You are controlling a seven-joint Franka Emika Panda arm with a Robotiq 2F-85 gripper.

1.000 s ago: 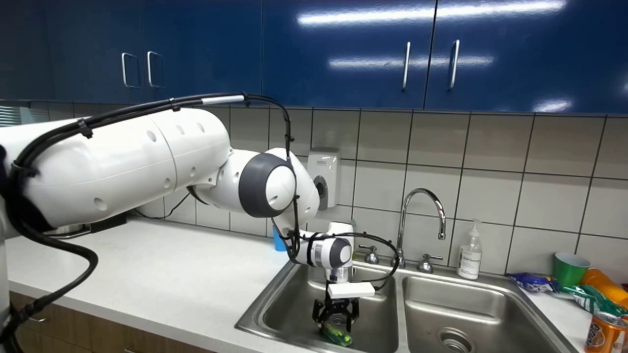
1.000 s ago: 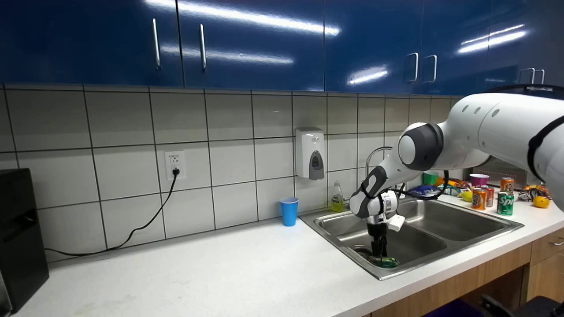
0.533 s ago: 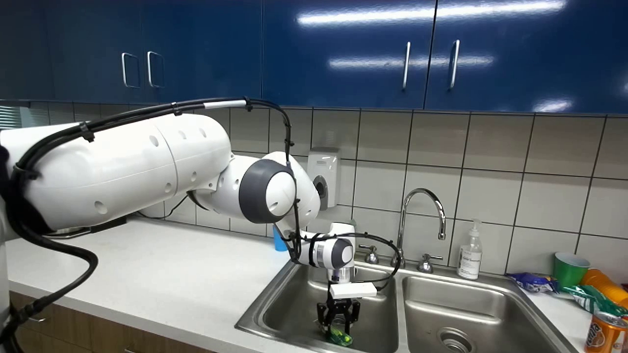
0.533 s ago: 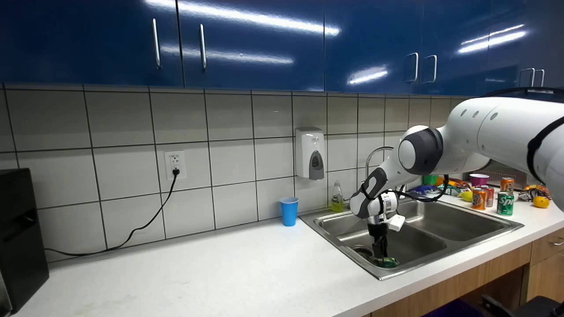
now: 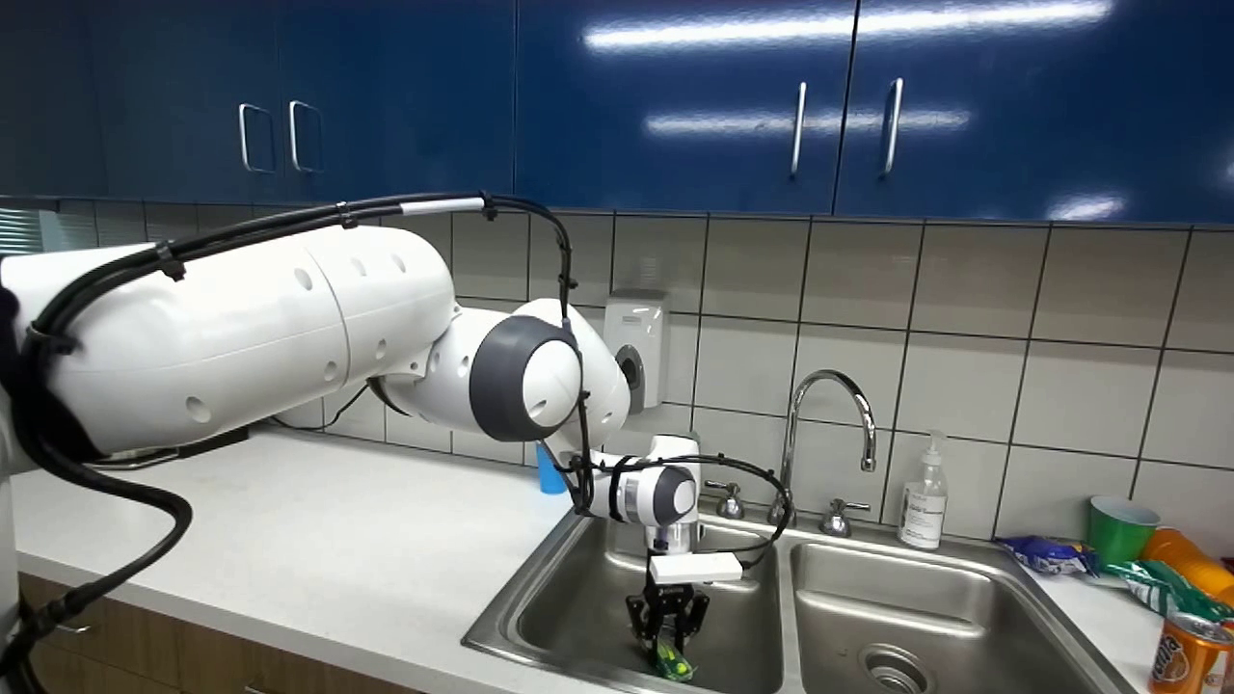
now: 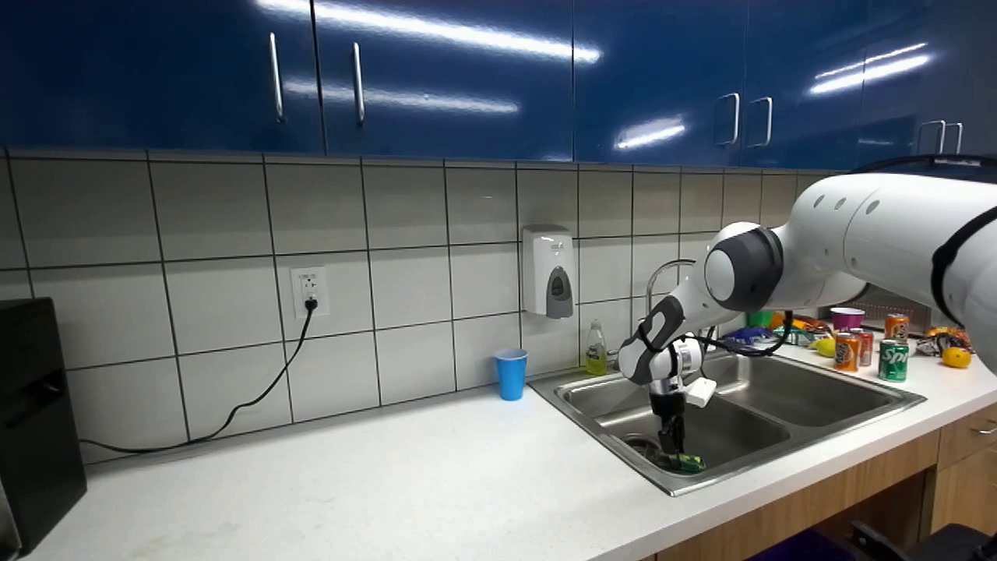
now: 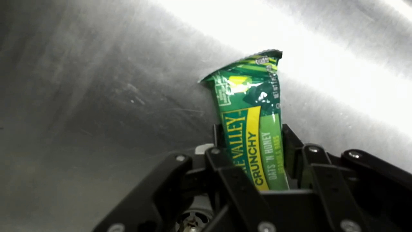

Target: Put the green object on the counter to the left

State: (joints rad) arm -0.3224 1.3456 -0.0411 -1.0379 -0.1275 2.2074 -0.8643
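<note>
At the far left in an exterior view, a black box (image 6: 40, 421), cut off by the frame edge, stands on the counter (image 6: 335, 491). A black cord (image 6: 255, 402) runs from beside it up to a wall outlet (image 6: 310, 282). The counter is off-white, its broad stretch lying left of the sink (image 5: 496, 631). Near the wall, close to the sink's left back corner, a blue cup (image 6: 511, 375) stands upright. A white soap dispenser (image 6: 547, 269) hangs on the tiles above and to the right of it, and then comes an upright bottle (image 6: 596, 354) of yellow-green liquid.

The robot arm (image 6: 744, 265) bends down into the left basin of the steel sink. There the gripper (image 7: 254, 135) grasps the green snack bar (image 7: 249, 112), a finger against each long side, one end sticking out past the fingertips. The bar is inside that basin; whether it touches the bottom I cannot tell.

A curved faucet (image 5: 791, 434) rises at the back of the sink, with a pump bottle (image 5: 924, 513) farther right. Past the sink, on the counter, come a blue packet (image 5: 1049, 555), a green cup (image 5: 1118, 530), a purple cup (image 6: 847, 318), a green can (image 6: 893, 361) and an orange fruit (image 6: 956, 357).
</note>
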